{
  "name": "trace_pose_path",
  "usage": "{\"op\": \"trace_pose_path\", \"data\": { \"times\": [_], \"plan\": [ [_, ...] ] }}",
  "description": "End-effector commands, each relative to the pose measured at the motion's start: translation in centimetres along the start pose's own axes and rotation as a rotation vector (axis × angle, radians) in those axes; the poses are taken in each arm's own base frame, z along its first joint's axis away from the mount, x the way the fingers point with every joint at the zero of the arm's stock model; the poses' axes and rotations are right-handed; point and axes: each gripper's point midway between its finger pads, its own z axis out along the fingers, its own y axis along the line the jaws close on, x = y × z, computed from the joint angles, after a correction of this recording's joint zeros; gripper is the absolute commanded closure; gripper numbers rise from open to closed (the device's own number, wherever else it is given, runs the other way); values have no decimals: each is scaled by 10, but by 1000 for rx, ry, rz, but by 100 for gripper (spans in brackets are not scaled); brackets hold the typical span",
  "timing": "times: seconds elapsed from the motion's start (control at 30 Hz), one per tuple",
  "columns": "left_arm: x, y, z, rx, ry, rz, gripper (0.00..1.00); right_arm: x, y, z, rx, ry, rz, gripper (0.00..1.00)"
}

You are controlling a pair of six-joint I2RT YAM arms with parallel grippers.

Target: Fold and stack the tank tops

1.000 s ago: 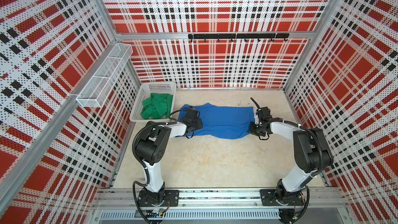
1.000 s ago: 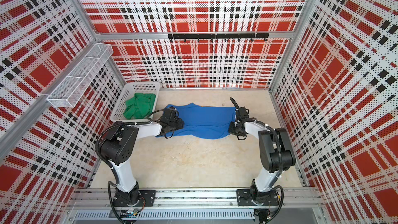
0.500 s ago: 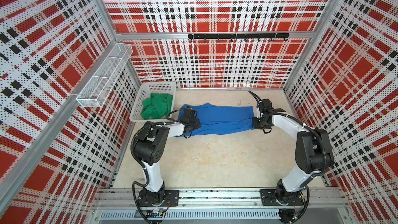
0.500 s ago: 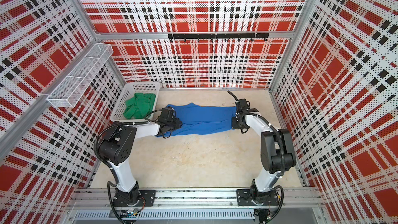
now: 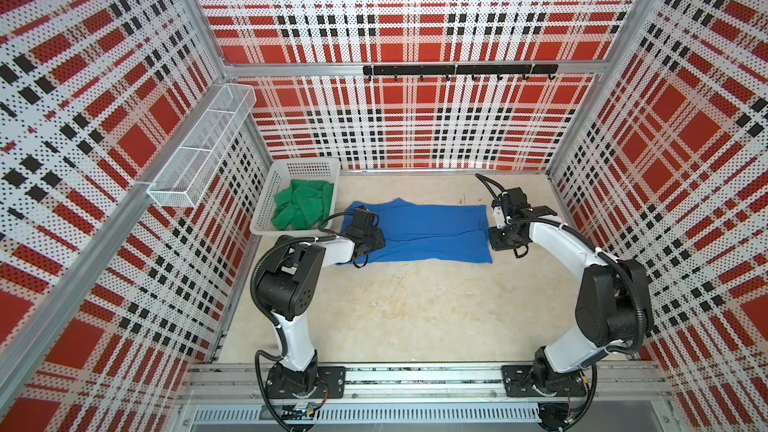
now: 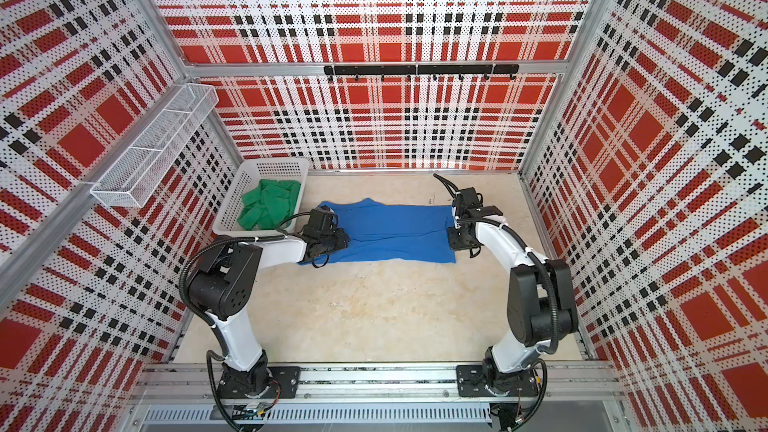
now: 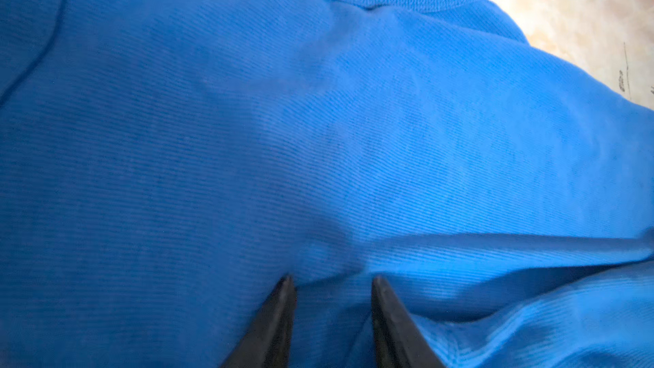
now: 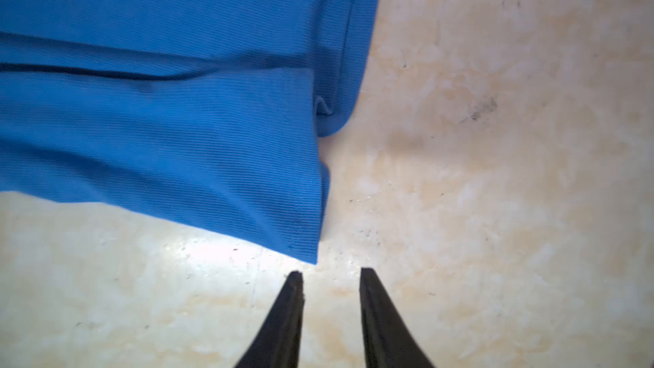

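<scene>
Plaid walls enclose a beige surface (image 5: 415, 309). Blue top (image 5: 432, 234) lies flat at centre frame, creased lengthwise. Right end effector (image 8: 331, 276) has just let go of its corner, jaws parted; left end effector (image 7: 332, 281), also released, presses the cloth. Fold probably set; green top (image 5: 305, 203) waits in basket (image 5: 264, 197), upper left.

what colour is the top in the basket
Green. The top shows best in a top view, crumpled inside the white basket.
</scene>
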Motion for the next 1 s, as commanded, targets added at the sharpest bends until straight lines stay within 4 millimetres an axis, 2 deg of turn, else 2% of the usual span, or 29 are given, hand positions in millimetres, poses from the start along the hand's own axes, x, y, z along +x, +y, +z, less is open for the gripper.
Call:
{"op": "trace_pose_path", "data": {
  "times": [0.0,0.17,0.33,0.43,0.47,0.57,0.7,0.83,0.97],
  "plan": [
    [36,22,-4,-77,106,1,59,13,13,-16,-93,9,19,58],
    [30,14,-18,-64,81,11,58,15,6,-17,-65,2,131,60],
    [4,1,-33,-52,29,28,56,-3,39,-4,-140,-62,197,65],
    [-7,-10,-40,-30,7,36,55,-11,45,12,-147,-82,252,68],
    [-8,-13,-41,-25,6,39,55,-12,42,18,-127,-85,271,68],
    [-6,-19,-41,-14,12,46,54,-13,25,33,-48,-79,302,60],
    [2,-28,-38,5,32,66,53,-13,18,48,-83,-68,337,49],
    [13,-34,-32,13,56,82,51,-6,19,65,-83,-20,321,48],
    [23,-31,-24,13,78,79,51,6,20,79,-84,26,314,52]
  ]
}}
